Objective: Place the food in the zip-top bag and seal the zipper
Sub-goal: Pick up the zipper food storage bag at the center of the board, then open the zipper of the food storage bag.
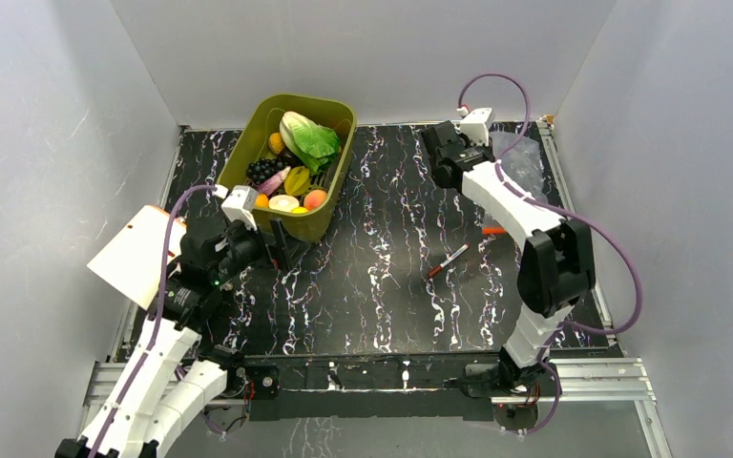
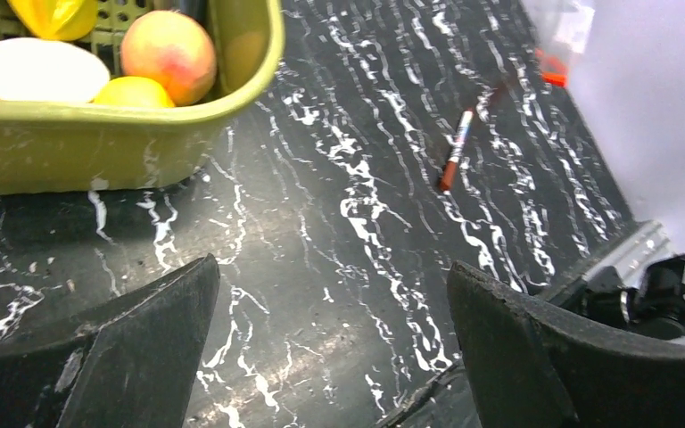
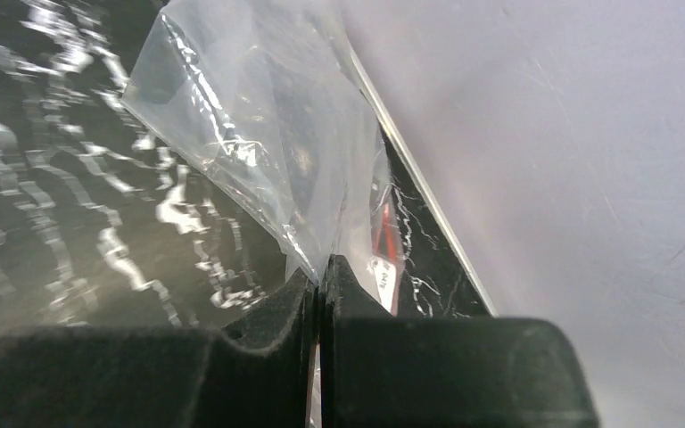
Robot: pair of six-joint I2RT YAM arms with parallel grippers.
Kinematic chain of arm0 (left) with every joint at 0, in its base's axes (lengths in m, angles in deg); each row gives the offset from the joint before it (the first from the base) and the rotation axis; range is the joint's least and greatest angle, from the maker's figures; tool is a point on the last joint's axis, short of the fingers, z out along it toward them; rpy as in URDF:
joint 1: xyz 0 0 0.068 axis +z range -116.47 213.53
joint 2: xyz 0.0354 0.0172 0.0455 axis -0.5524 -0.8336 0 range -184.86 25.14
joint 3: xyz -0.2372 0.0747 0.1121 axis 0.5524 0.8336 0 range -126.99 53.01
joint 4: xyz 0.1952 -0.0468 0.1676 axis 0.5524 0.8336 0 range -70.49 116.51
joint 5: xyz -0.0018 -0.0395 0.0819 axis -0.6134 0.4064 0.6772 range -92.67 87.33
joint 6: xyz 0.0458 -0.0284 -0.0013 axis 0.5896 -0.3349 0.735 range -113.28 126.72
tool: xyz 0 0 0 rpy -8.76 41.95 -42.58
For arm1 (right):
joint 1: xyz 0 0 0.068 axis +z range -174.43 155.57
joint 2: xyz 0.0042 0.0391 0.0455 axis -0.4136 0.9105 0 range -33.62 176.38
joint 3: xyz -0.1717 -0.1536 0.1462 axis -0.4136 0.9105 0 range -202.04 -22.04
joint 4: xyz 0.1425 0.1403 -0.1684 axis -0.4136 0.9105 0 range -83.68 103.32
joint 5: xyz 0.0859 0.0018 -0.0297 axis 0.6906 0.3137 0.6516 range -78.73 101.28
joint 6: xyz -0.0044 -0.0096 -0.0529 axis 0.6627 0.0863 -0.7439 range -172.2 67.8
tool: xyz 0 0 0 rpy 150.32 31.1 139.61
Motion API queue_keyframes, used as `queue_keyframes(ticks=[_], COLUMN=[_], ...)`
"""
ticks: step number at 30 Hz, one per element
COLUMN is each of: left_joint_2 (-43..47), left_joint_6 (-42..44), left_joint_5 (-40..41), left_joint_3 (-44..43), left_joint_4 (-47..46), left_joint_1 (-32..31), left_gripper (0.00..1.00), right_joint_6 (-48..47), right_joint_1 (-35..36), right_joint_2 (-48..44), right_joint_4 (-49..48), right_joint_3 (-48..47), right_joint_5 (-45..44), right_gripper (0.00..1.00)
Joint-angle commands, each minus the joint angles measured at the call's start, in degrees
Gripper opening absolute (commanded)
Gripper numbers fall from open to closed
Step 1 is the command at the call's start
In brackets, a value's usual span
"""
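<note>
The food lies in an olive-green bin [image 1: 337, 170]: a green-white cabbage [image 1: 307, 136], a dark purple bunch [image 1: 265, 170], a peach [image 2: 168, 55] and yellow pieces. The clear zip-top bag [image 1: 523, 157] is crumpled at the back right by the wall. In the right wrist view my right gripper [image 3: 319, 267] is shut on a fold of the bag [image 3: 250, 116], and the red zipper [image 3: 383, 241] shows just right of the fingers. My left gripper [image 2: 330, 303] hangs open over bare table in front of the bin's near wall, holding nothing.
A small red-and-white pen-like stick [image 1: 448, 260] lies on the black marbled table [image 1: 382, 286] between the arms. Grey walls close in on the left, back and right. The right wall [image 3: 571, 134] stands close beside the bag.
</note>
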Motion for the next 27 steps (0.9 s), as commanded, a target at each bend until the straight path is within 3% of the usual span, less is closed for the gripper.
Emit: queue_keyframes(ticks=[1,5,7,8,12,13,14,15,17,19,20,21,23,27], left_joint_2=[3.86,0.52,-2.39,-3.62,-5.47,-5.28,-5.76,-6.60,-9.55,-12.48,-13.38,-13.90,-13.35,-11.04], left_joint_6=[-1.40,-1.44,-2.91,-3.64,-2.19,-0.53,1.24,1.31,-1.17,3.00,5.53,13.83,18.41,23.66], left_joint_5=[-5.64,-2.63,-2.07,-2.09,-0.44,-4.32,-11.45,-15.74,-15.43,-9.97,-6.49,-0.74,1.28,-1.63], left_joint_3=[0.62,-0.53,-1.66,-2.28,-4.57,-4.13,-3.39,-2.58,-2.15,-2.64,-3.17,-1.58,-0.28,2.49], left_joint_4=[-3.52,-0.65,1.28,2.23,3.20,0.64,-3.24,-6.69,-10.17,-10.84,-10.48,-13.43,-16.82,-21.38], left_joint_1=[-0.25,-0.26,-0.32,-0.34,-0.62,-0.73,-0.70,-0.85,-2.31,-8.42,-12.62,-21.62,-26.05,-28.52], left_gripper=[0.98,0.98,0.84,0.83,0.91,0.98,0.98,0.96,0.88,0.81,0.80,0.73,0.72,0.72], right_joint_6=[-0.21,2.83,3.32,3.91,6.89,8.65,9.55,10.99,15.67,25.18,28.69,36.66,41.73,47.44], right_joint_1=[6.87,11.91,13.79,14.90,20.42,21.55,21.72,21.72,21.72,21.64,21.70,21.66,21.72,21.66], right_joint_2=[-7.53,-10.79,-12.56,-13.56,-17.98,-20.59,-23.25,-25.34,-28.11,-31.98,-33.44,-37.08,-38.64,-39.76], right_joint_4=[3.78,8.27,9.33,9.82,8.78,6.35,2.58,-1.25,-8.03,-17.97,-20.17,-26.65,-28.66,-29.41], right_joint_3=[-5.09,-9.07,-10.12,-10.39,-7.59,-5.10,-1.79,0.82,5.05,12.99,15.66,20.97,21.69,22.14], right_joint_5=[0.43,4.96,7.39,8.44,17.93,24.83,32.26,38.25,51.32,63.81,65.40,65.07,64.74,62.73], right_gripper=[0.00,0.00,0.00,0.00,0.00,0.00,0.00,0.00,0.00,0.00,0.00,0.00,0.00,0.00])
